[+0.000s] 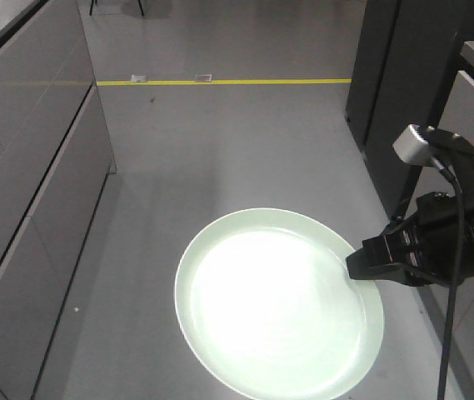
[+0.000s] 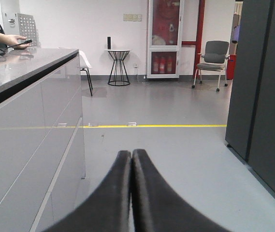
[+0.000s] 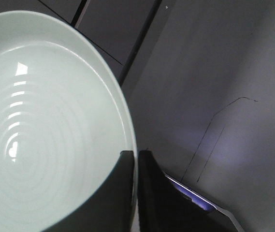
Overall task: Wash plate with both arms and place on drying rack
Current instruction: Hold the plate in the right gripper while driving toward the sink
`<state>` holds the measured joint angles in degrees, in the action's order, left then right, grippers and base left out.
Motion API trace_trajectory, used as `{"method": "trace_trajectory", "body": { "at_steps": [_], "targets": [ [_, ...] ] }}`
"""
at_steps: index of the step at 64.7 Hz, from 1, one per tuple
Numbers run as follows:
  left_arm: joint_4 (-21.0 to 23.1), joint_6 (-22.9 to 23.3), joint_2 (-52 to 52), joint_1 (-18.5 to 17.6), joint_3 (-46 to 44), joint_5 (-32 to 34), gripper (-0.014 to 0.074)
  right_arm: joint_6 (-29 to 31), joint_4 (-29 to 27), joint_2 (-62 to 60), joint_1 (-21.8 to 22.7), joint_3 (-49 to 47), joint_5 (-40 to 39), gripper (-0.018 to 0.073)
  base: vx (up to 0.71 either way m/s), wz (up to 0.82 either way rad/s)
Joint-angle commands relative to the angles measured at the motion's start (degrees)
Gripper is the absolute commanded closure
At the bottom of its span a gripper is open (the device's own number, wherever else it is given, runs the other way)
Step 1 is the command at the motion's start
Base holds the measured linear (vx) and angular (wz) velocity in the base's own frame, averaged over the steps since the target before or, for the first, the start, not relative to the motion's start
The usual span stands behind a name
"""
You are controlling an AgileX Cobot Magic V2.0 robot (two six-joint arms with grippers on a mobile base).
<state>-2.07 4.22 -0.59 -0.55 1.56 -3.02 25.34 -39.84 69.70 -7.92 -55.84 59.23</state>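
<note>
Front view: the round pale mint-green plate (image 1: 278,304) hangs over grey floor (image 1: 220,167), the black right gripper (image 1: 357,265) clamping its right rim, probably just carrying it, with grey cabinets (image 1: 28,167) close on the left. Left wrist view: the black left gripper (image 2: 131,162) has its jaws pressed together on nothing, so it's free to help. Right wrist view: jaws pinch the rim, and there's no drying rack in sight.

The right gripper (image 1: 358,265) grips the right rim of the pale mint-green plate (image 1: 278,310) above the grey floor (image 1: 220,158). A grey camera module (image 1: 411,142) and a black cable (image 1: 455,275) sit above it. A yellow line (image 1: 245,82) crosses the floor beyond.
</note>
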Motion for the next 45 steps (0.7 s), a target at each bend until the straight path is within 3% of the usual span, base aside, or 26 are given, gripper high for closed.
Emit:
{"method": "trace_trajectory", "body": {
  "at_steps": [1,45],
  "targets": [
    [0.5,0.2,-0.9,-0.4,-1.5,4.2,0.0603,0.6,-2.7,-1.6,0.1,-1.4,-1.0,0.0567,0.18,-0.01],
    [0.5,0.2,-0.9,-0.4,-1.5,4.2,0.0603,0.6,-2.7,-1.6,0.1,-1.4,-1.0,0.0567,0.19,-0.03]
  ]
}}
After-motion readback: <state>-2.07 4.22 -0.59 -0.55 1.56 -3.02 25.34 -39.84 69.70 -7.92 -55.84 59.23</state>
